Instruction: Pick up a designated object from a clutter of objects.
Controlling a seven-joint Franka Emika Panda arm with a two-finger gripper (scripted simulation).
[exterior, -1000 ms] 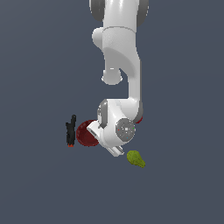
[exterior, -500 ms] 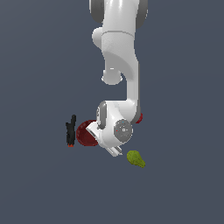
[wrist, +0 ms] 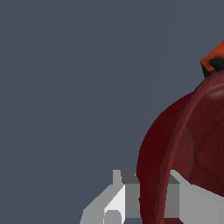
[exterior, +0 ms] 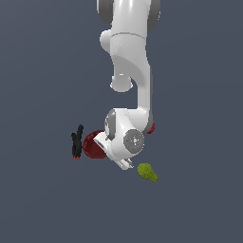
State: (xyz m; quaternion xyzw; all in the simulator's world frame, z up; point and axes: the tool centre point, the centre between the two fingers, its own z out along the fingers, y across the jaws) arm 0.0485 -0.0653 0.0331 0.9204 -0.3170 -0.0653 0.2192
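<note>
Dark red round shallow ribbed bowl (wrist: 188, 153) | lay on grey floor beside black spring clamp (exterior: 76, 141) | rim was seen between parted fingers of gripper (wrist: 146, 197), straddled edge-on | grasp not confirmed closed.

Four objects lie in the clutter: one dark red bowl (exterior: 91, 145), one black spring clamp (exterior: 76, 141) with a red tip, one yellow-green pear (exterior: 147, 172) and one small red ball (exterior: 151, 128), partly hidden behind the arm.
</note>
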